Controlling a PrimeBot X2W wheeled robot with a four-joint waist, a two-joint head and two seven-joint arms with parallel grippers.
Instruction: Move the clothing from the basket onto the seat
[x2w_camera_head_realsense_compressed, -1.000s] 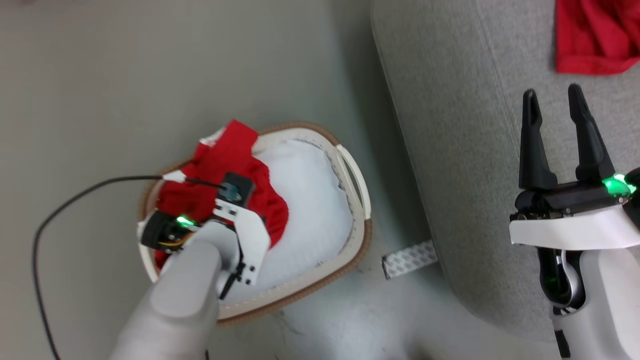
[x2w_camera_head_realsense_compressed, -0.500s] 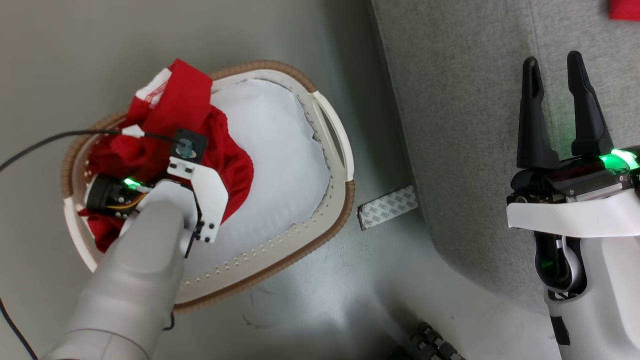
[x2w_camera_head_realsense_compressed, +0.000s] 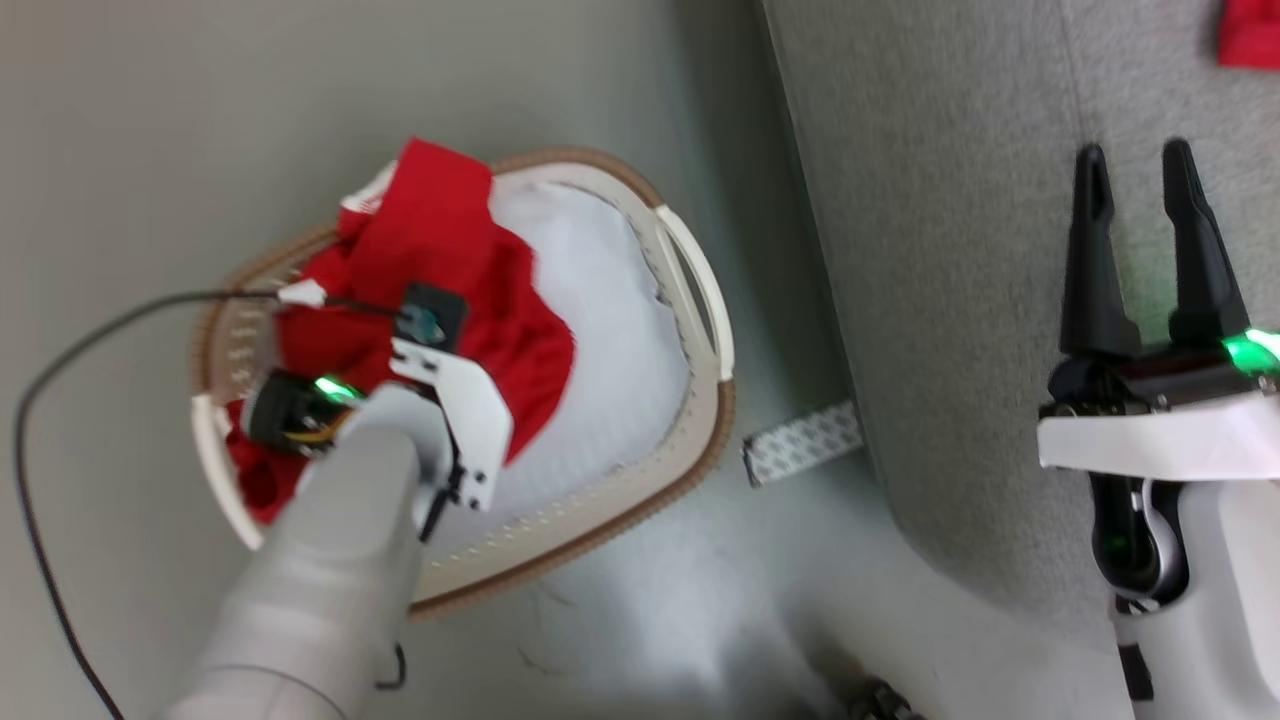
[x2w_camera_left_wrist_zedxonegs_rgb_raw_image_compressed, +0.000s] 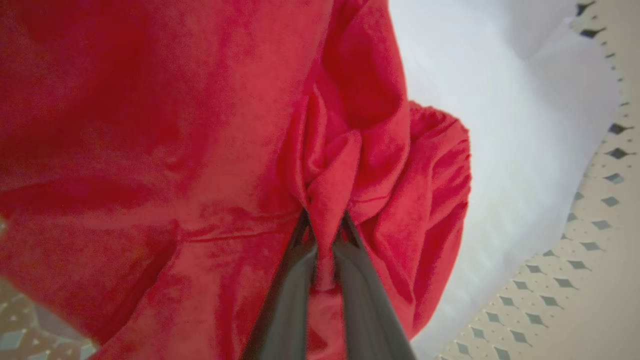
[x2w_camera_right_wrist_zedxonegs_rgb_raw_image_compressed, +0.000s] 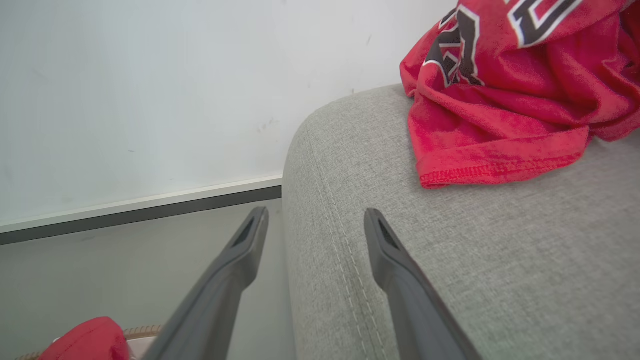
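Two red garments concern you: one plain red garment (x2w_camera_left_wrist_zedxonegs_rgb_raw_image_compressed: 150, 125) is bunched in the cream basket (x2w_camera_head_realsense_compressed: 705, 300), heaped toward its left side and draped over the far rim; the numbered jersey (x2w_camera_right_wrist_zedxonegs_rgb_raw_image_compressed: 500, 100) lies crumpled on the grey sofa (x2w_camera_head_realsense_compressed: 950, 250), beyond your right gripper's fingertips. Your left gripper (x2w_camera_left_wrist_zedxonegs_rgb_raw_image_compressed: 325, 225) is down inside the basket, its two fingers pinched together on a raised fold of the plain garment; in the left wrist view you can see the cloth squeezed up between them. Your right gripper (x2w_camera_head_realsense_compressed: 1135, 165) hangs over the sofa's rounded arm, fingers spread apart and holding nothing, well apart from the jersey. The basket stands on the pale floor (x2w_camera_head_realsense_compressed: 200, 120) just beside the sofa; the rest of its inside shows white, possibly a lining (x2w_camera_head_realsense_compressed: 620, 340), though blur makes that hard to confirm. A patterned strip (x2w_camera_head_realsense_compressed: 800, 455) lies on the floor between basket and sofa; a black cable (x2w_camera_head_realsense_compressed: 100, 325) loops from your left wrist out over the floor.
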